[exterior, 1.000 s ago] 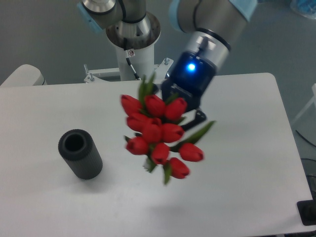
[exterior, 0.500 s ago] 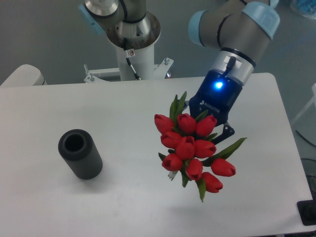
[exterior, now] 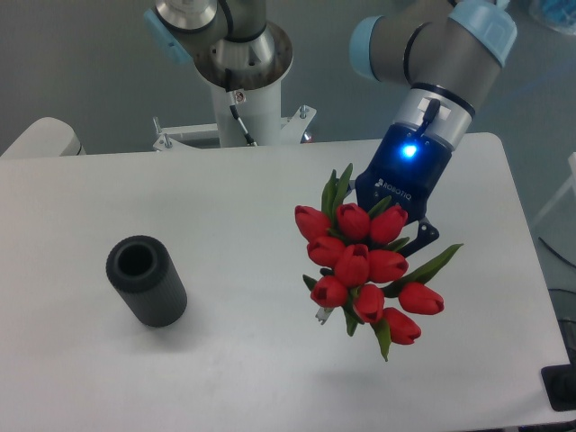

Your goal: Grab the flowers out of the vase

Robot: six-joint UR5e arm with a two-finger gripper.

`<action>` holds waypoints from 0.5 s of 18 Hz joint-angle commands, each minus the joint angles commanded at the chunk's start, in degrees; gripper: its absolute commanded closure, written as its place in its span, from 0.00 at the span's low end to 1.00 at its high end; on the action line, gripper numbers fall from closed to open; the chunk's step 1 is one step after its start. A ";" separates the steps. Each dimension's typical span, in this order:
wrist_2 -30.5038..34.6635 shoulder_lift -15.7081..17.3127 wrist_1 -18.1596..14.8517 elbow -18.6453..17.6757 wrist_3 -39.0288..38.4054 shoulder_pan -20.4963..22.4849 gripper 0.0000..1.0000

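The flowers [exterior: 364, 265], a bunch of red tulip buds with green leaves, hang in the air over the right half of the white table [exterior: 225, 189]. My gripper [exterior: 400, 229] is behind the bunch, its fingers mostly hidden by the buds, and it is shut on the stems. The vase [exterior: 146, 280], a short dark grey cylinder with a round hole on top, stands empty at the left of the table, well apart from the flowers.
The arm's white base column [exterior: 241, 90] stands at the table's back edge. A white rounded object [exterior: 40, 138] shows at the far left. A dark object [exterior: 560, 387] sits at the lower right corner.
The gripper has carried the flowers to the right and slightly down, from the table's middle to its right half. The vase has not moved.
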 joint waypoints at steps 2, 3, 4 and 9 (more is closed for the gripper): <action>0.09 0.09 0.00 -0.09 0.09 -0.09 0.69; 0.09 0.00 0.00 -0.09 0.09 -0.18 0.69; 0.09 -0.08 0.00 -0.18 0.17 -0.26 0.69; 0.09 -0.08 0.18 -0.44 0.44 -0.18 0.69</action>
